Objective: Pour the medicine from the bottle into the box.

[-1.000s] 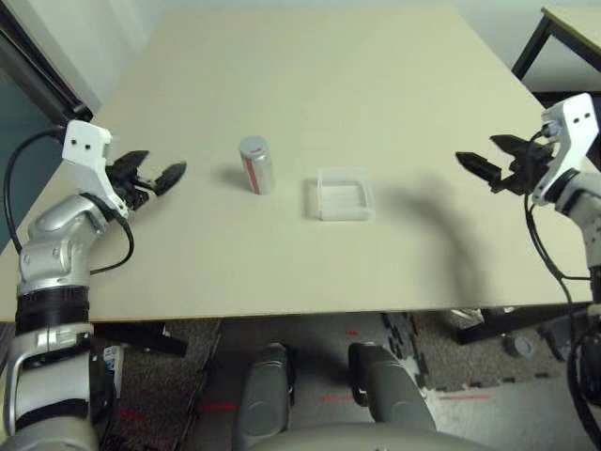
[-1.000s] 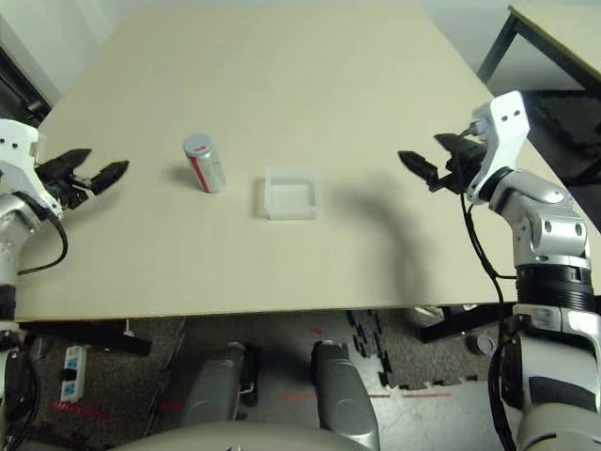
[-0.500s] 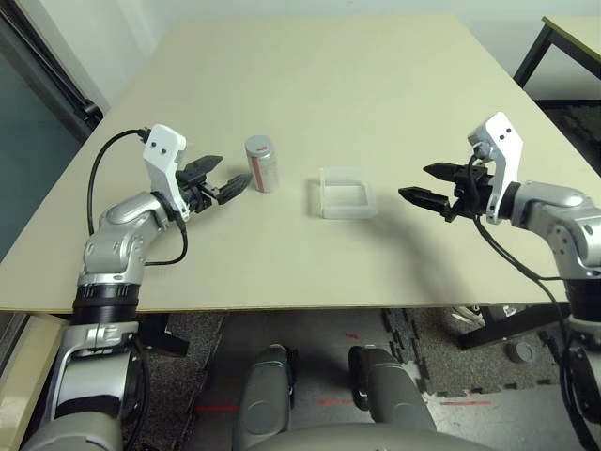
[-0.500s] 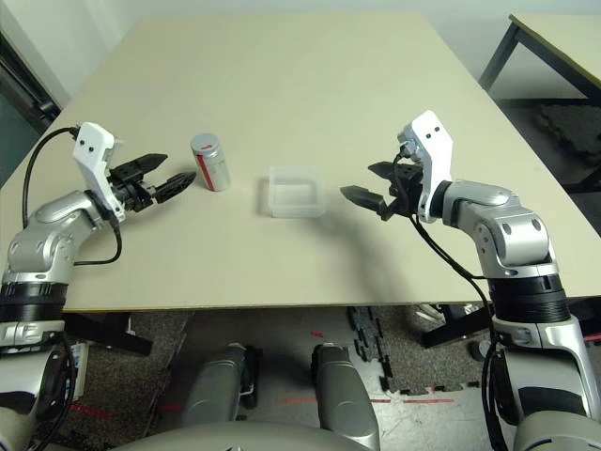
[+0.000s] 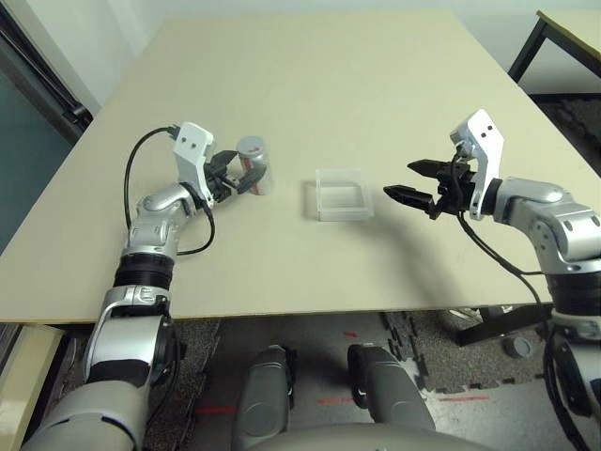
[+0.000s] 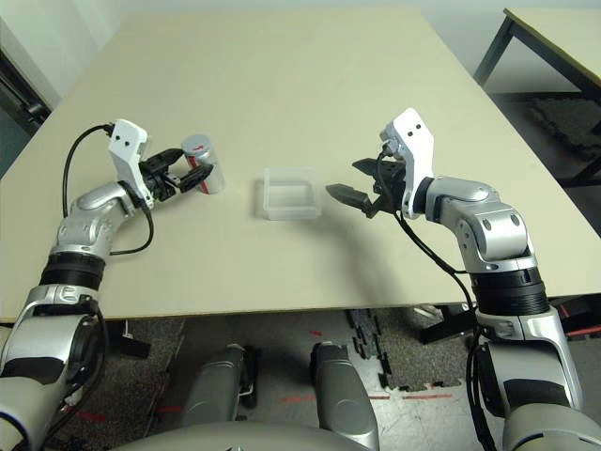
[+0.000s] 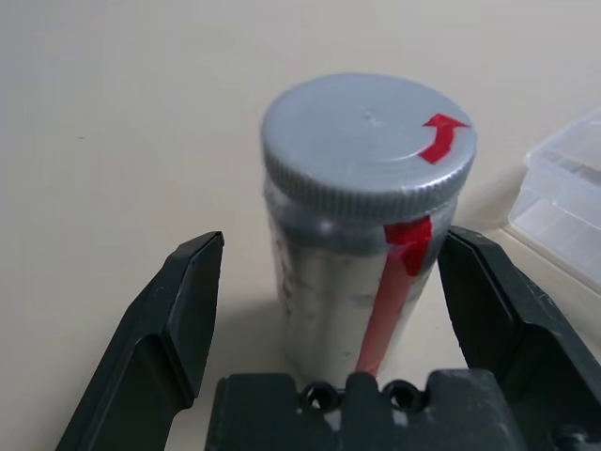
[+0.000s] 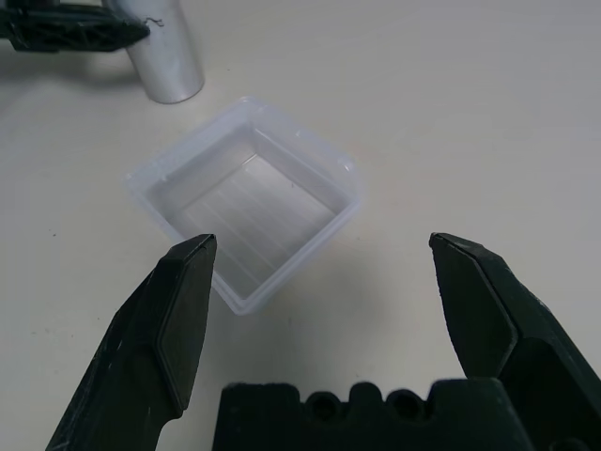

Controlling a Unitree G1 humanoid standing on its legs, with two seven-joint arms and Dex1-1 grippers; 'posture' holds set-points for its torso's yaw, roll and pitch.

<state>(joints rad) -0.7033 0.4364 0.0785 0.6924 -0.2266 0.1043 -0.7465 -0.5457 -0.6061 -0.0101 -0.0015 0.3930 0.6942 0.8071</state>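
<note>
While left end effector (image 7: 329,282) stands spread around capped bottle (image 7: 366,235), centre it, pinch below cap; right end effector (image 8: 324,310), spread, faces box (image 8: 246,202) just ahead.

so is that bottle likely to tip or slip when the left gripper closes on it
The bottle stands upright, tall for its narrow base, so an off-centre push could probably tip it. Its round, smooth-looking side may slip or turn between the fingers. The left gripper is open with a finger on either side, around the middle of the body, so a centred squeeze should likely hold.
</note>
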